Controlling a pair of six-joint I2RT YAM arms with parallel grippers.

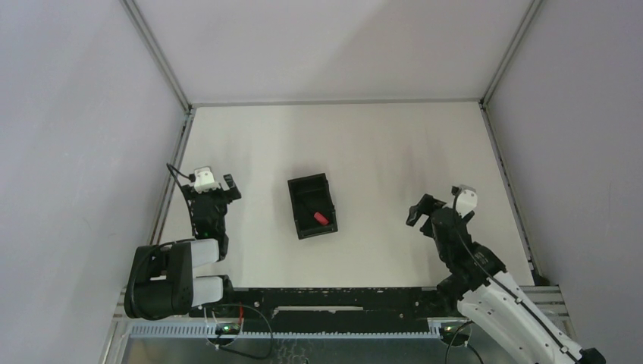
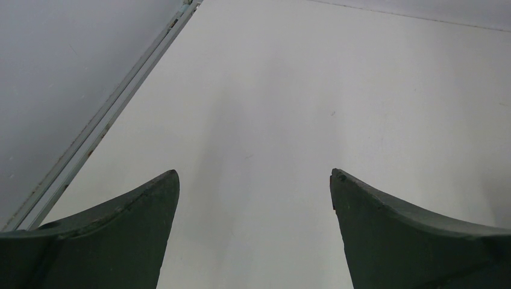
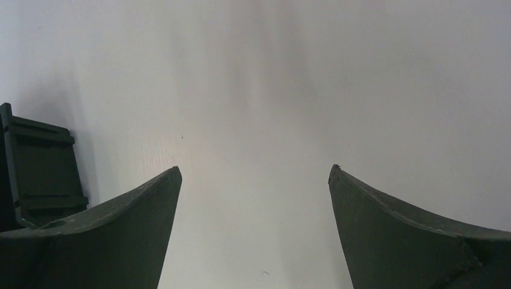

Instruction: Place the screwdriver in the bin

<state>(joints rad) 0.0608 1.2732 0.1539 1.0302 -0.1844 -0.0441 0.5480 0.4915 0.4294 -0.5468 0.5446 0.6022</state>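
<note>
The screwdriver (image 1: 321, 218) lies in the bin (image 1: 293, 206). It looks light and stiff, its red handle likely the best hold. The left gripper (image 2: 253, 172) and right gripper (image 3: 255, 168) are spread wide and empty.

No text, label, brand, number or sign can be read in any of the three views. The white housing on the left wrist (image 1: 202, 180) and the small green light (image 1: 225, 327) at the table's near edge are too small to show any marking.

Open table (image 1: 394, 152) either side of bin (image 1: 303, 199) — its low walls stand mid-table; enclosure walls (image 1: 76, 114) hem edges.
</note>
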